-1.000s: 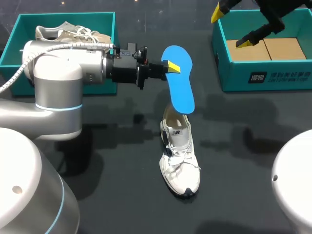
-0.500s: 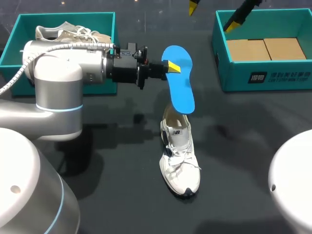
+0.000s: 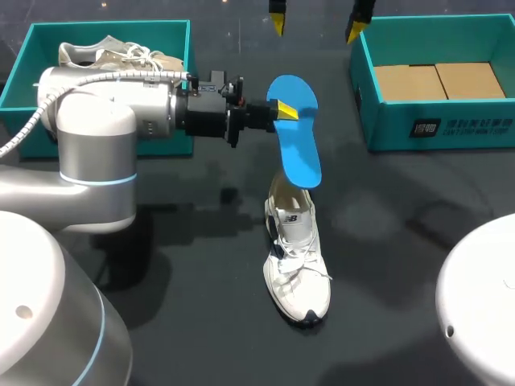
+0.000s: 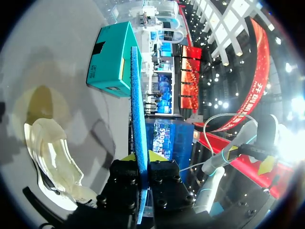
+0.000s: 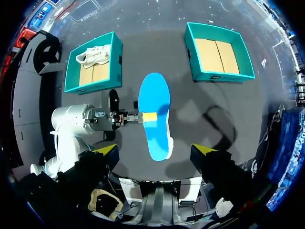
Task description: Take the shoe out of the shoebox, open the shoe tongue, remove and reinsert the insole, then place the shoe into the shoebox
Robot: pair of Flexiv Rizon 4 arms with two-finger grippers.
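Right fingers (image 3: 278, 20), spread wide, are moving left to line up with the insole while left fingers (image 3: 283, 110) are gripping the insole (image 3: 296, 137) above the shoe (image 3: 296, 265).

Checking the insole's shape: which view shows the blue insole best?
The right wrist view: the blue insole faces it flat, outline whole. The head view shows the insole foreshortened; the left wrist view, only its thin edge.

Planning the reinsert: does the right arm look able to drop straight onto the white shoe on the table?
Probably not: the blue insole, held in the left end effector, hangs between the open right end effector and the shoe.
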